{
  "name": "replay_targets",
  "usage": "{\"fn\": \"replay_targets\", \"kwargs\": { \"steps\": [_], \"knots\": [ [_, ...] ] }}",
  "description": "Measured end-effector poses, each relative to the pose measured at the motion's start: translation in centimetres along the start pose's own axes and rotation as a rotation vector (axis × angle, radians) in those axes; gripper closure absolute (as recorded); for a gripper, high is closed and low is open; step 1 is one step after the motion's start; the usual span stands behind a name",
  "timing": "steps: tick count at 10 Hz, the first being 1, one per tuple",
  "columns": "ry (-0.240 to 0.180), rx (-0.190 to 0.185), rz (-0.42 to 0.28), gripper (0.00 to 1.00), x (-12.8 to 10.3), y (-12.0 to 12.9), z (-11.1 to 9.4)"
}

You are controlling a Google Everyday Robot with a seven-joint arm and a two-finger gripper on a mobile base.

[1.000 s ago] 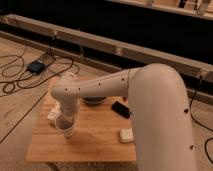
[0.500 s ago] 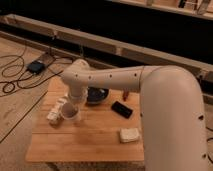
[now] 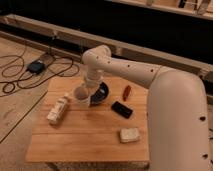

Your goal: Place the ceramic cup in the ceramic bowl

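On a wooden table (image 3: 90,137), a white ceramic cup (image 3: 82,98) just beside a dark glossy bowl (image 3: 103,95) is met by the gripper (image 3: 88,86). Its grip is closed on the cup's rim.

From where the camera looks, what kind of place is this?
Probably a robot test lab, not a home: a small light wooden table, loose black cables and a small dark box on the bare floor, and the white arm's gripper at the plain white ceramic cup by the dark glossy bowl.

Light was warm and dim | upper frame lay dark | my gripper (image 3: 88,89), left of centre, sat shaded under my arm (image 3: 130,72) | tabletop (image 3: 90,135) glowed evenly
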Motion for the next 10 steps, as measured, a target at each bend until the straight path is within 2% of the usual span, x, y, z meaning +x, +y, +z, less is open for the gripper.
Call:
{"fn": "replay_targets", "kwargs": {
  "steps": [1, 3, 7, 9, 10],
  "knots": [
    [0.009, 0.02, 0.038, 1.0, 1.2, 1.6, -0.4],
    [0.016, 0.035, 0.089, 1.0, 2.8, 4.0, -0.5],
    [0.005, 0.035, 0.152, 0.99, 4.8, 7.3, 1.7],
    [0.002, 0.036, 0.164, 0.87, 5.4, 8.3, 2.6],
    [0.0, 0.037, 0.169, 0.76, 5.7, 8.8, 3.1]
  ]
}}
